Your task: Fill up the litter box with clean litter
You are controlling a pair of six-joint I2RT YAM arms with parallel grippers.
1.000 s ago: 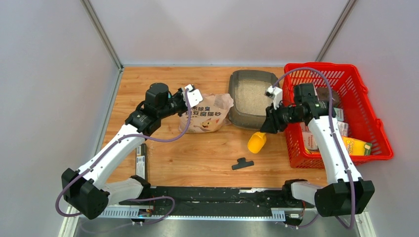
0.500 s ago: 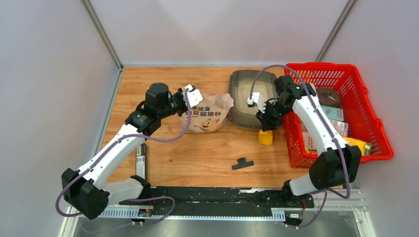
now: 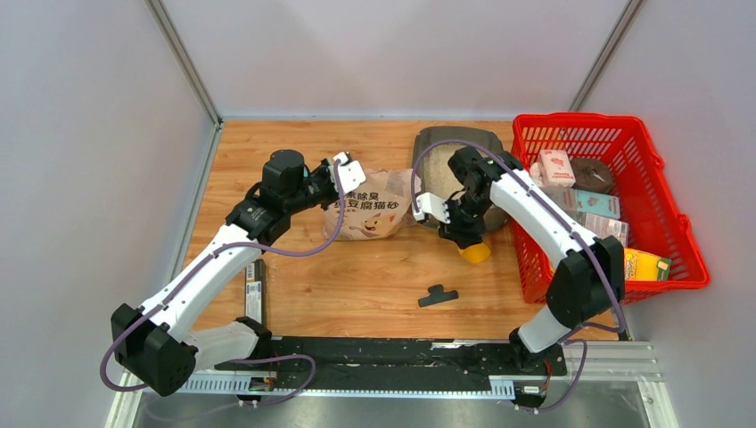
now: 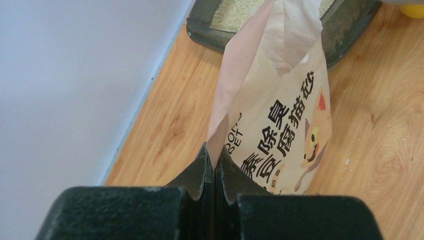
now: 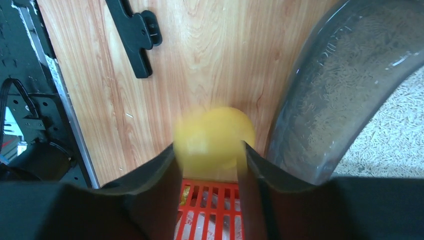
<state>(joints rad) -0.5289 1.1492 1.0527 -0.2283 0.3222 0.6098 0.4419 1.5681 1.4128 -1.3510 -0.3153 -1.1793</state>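
Litter box (image 3: 426, 141) part-hidden by R arm (image 3: 535, 209); L pincer (image 4: 215, 160) clamps bag (image 4: 280, 125); R pincer (image 5: 209, 149) round blurred scoop (image 5: 212, 129), grip unclear.

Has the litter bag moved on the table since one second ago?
No. The bag keeps its place just left of the litter box, with the left end effector shut on its edge.

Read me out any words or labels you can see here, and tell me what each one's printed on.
"除臭": litter bag, upper line; its first characters are partly hidden.
"豆腐猫砂": same bag, lower line.
Small Latin lettering beside them on the bag: too small to read.
Raised lettering on the litter box rim: blurred, unreadable.
Print on the boxes in the red basket: too small to read.
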